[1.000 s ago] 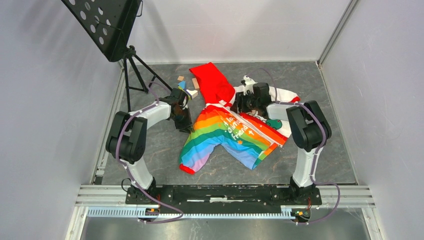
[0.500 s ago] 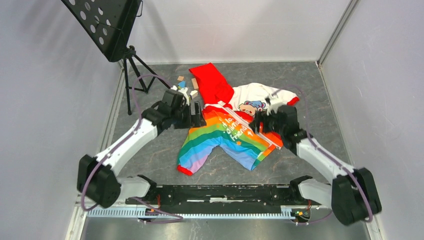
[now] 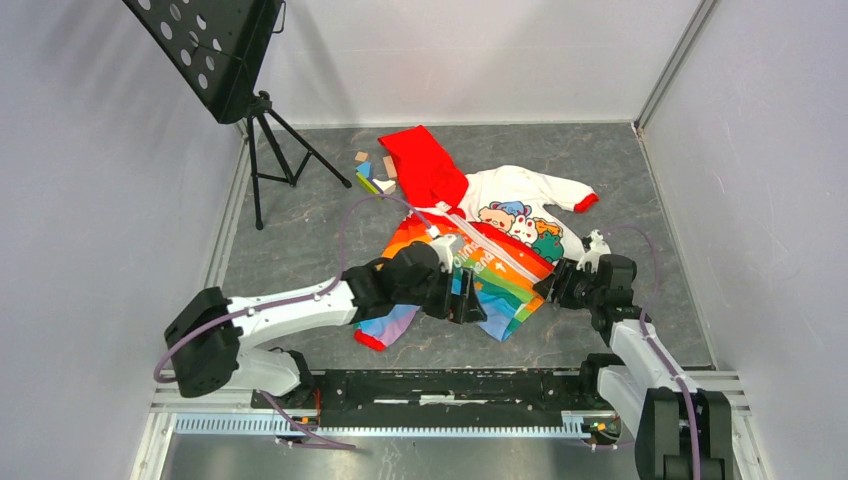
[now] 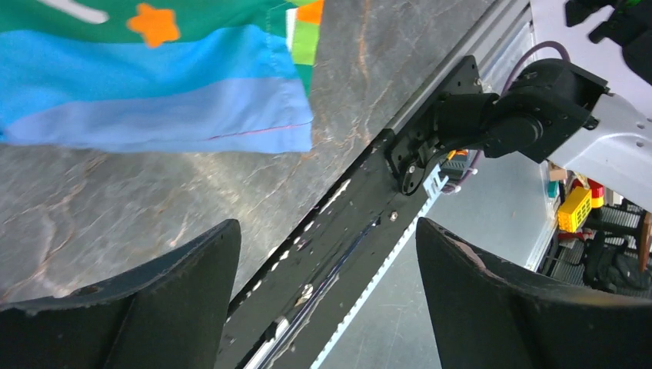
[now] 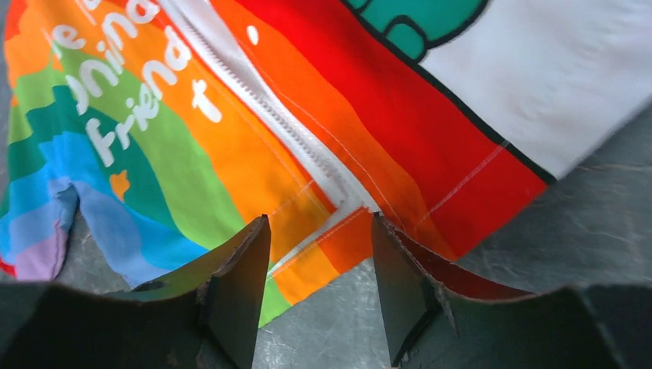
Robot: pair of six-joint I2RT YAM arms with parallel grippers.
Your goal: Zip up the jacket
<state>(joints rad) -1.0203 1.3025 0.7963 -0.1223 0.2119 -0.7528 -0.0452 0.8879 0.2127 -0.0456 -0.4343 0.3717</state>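
A grey, stone-patterned table (image 3: 300,250) is filling the middle of the top view. A small child's hooded jacket (image 3: 478,228) is lying spread at its centre, the red hood pointing toward the upper middle of the frame. The rainbow-striped front with white lettering is facing up, and a white zipper (image 5: 284,127) is running diagonally down it. A black perforated music stand (image 3: 215,45) is standing at the upper left.

The left gripper (image 4: 327,307) is hanging over the jacket's lower hem near the bottom centre, its fingers spread wide and holding nothing. The right gripper (image 5: 319,284) is sitting at the jacket's lower right corner. Its fingers are parted on either side of the zipper's bottom end, with no clear grip on the cloth.

Small coloured blocks (image 3: 372,170) are lying just left of the hood.
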